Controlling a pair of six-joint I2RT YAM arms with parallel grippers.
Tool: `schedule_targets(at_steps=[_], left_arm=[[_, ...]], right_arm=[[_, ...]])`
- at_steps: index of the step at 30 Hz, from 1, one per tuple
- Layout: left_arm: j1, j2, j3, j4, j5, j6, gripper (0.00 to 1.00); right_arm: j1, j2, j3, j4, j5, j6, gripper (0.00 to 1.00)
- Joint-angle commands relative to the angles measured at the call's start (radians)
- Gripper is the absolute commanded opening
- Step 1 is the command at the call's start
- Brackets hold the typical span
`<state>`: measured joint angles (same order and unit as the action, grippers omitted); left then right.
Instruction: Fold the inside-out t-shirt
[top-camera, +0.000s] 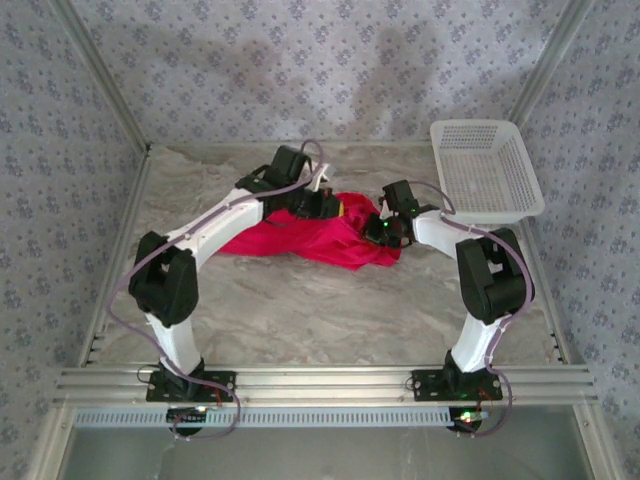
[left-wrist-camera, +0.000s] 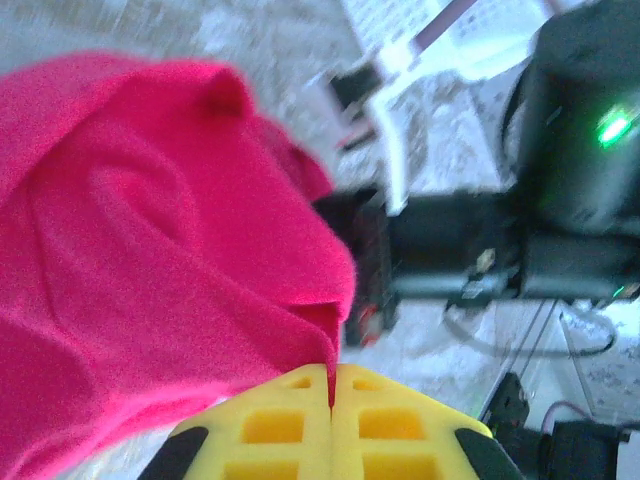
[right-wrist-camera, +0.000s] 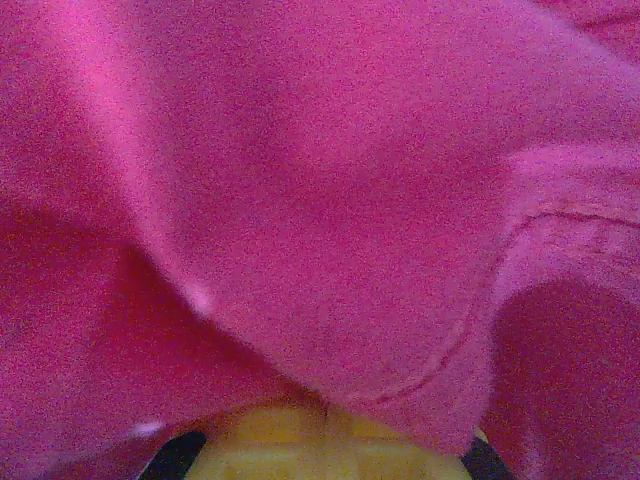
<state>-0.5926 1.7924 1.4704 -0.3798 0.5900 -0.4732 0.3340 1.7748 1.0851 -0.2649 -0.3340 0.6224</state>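
The inside-out t-shirt (top-camera: 300, 238) lies crumpled, bright red, at the middle of the table between both arms. My left gripper (top-camera: 334, 208) sits at the shirt's far upper edge. In the left wrist view its yellow fingers (left-wrist-camera: 290, 420) are pressed together, and the left gripper (left-wrist-camera: 331, 372) is shut on a thin fold of the t-shirt (left-wrist-camera: 150, 250). My right gripper (top-camera: 376, 232) is at the shirt's right end. In the right wrist view the t-shirt (right-wrist-camera: 320, 180) drapes over the yellow fingers (right-wrist-camera: 290, 435), and a stitched hem runs just above the right gripper (right-wrist-camera: 325, 408), which is shut on the cloth.
A white plastic basket (top-camera: 485, 170) stands at the back right corner. The marbled tabletop (top-camera: 300, 310) stretches bare toward the near rail (top-camera: 320, 382). Patterned walls close in the back and sides. The right arm's black wrist (left-wrist-camera: 480, 240) sits close beside the left gripper.
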Motion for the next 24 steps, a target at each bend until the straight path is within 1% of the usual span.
schedule_targets(at_steps=[1, 3, 6, 9, 11, 12, 13, 16, 20, 24], left_arm=[[0.026, -0.100, -0.176, 0.144, 0.044, -0.020, 0.00], [0.036, -0.115, -0.273, 0.180, 0.027, -0.030, 0.00], [0.039, -0.107, -0.354, 0.252, 0.019, -0.069, 0.00], [0.039, -0.079, -0.375, 0.308, 0.034, -0.104, 0.00], [0.040, -0.066, -0.366, 0.308, 0.036, -0.103, 0.00], [0.039, -0.062, -0.359, 0.304, 0.036, -0.099, 0.00], [0.039, -0.061, -0.352, 0.295, 0.033, -0.094, 0.00], [0.040, -0.059, -0.330, 0.265, 0.025, -0.076, 0.00], [0.040, -0.059, -0.316, 0.260, 0.024, -0.073, 0.00], [0.042, -0.057, -0.309, 0.260, 0.022, -0.077, 0.00]], right_arm=[[-0.019, -0.013, 0.019, -0.072, -0.013, 0.016, 0.00], [-0.021, -0.035, 0.030, -0.099, -0.017, 0.015, 0.00], [-0.007, -0.064, 0.057, -0.154, 0.015, -0.035, 0.00], [0.022, -0.078, 0.089, -0.198, 0.032, -0.054, 0.18], [0.049, -0.083, 0.099, -0.219, 0.042, -0.061, 0.34], [0.065, -0.087, 0.128, -0.225, 0.046, -0.061, 0.41], [0.076, -0.089, 0.138, -0.229, 0.047, -0.060, 0.45], [0.106, -0.091, 0.157, -0.237, 0.044, -0.048, 0.53], [0.134, -0.078, 0.167, -0.205, 0.004, -0.012, 0.57], [0.165, -0.030, 0.186, -0.172, -0.031, 0.030, 0.58]])
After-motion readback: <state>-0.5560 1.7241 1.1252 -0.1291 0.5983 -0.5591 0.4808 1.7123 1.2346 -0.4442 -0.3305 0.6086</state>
